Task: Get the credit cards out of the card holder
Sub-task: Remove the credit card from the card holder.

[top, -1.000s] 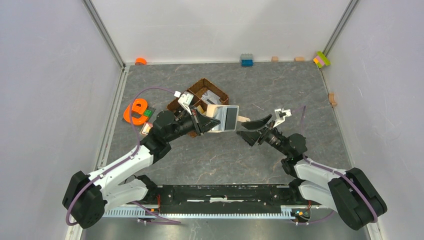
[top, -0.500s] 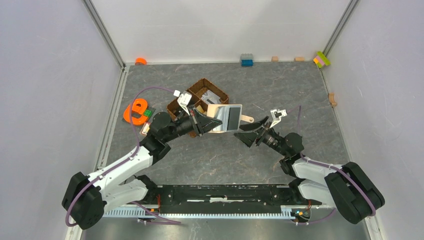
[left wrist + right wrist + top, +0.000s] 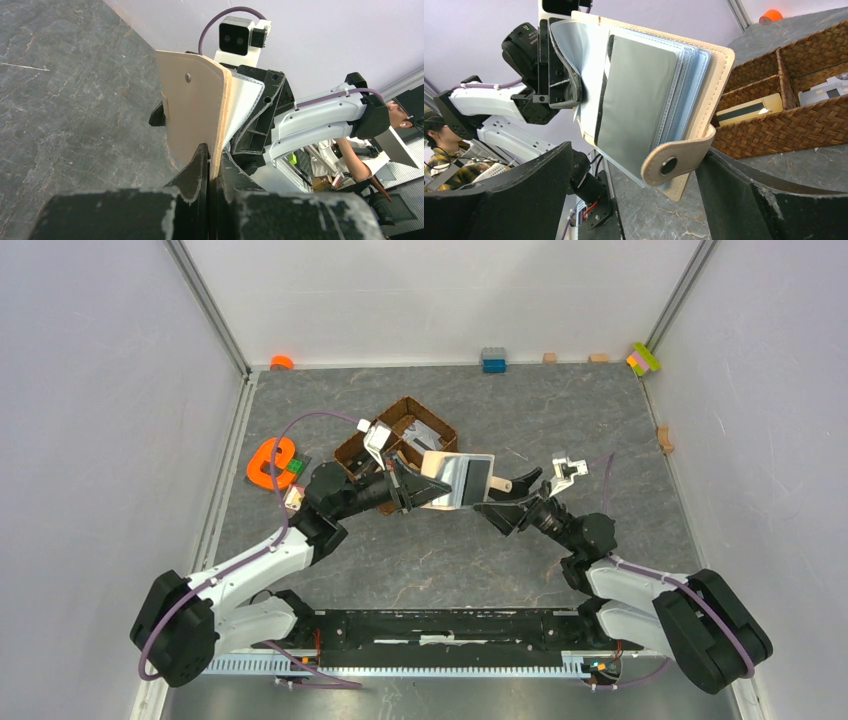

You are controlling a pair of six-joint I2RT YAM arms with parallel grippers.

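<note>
Right end effector (image 3: 508, 498) had moved in, fingers apart; left end effector (image 3: 412, 490) was clamped on the card holder (image 3: 458, 478). Best bet was reaching into just the front sleeve (image 3: 639, 100)

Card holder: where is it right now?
Top view, centre: the card holder is clamped open in the left gripper, beside the wicker basket, with the open right gripper at its right edge.

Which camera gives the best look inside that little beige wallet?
The right wrist view: the card holder faces it open, clear sleeves and closing tab plain. The top external view shows it small, held by the left gripper. The left wrist view shows only its beige back.
</note>
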